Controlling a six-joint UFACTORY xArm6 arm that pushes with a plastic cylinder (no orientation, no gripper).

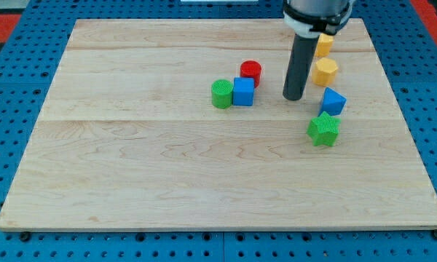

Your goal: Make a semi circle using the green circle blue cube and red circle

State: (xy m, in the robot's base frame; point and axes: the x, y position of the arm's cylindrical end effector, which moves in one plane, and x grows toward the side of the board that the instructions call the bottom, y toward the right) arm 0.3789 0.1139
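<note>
The green circle point(221, 94) sits near the board's middle, touching the blue cube point(243, 92) on its right. The red circle point(250, 72) stands just above and right of the blue cube, close to its top corner. My tip point(293, 97) rests on the board to the right of these three, a short gap from the blue cube and level with it. The dark rod rises from it toward the view's top.
Right of my tip are a yellow hexagon point(325, 71), a yellow block point(323, 45) partly behind the rod's mount, a second blue block point(333, 101) and a green star point(324, 129). The wooden board point(131, 182) lies on a blue pegboard surface.
</note>
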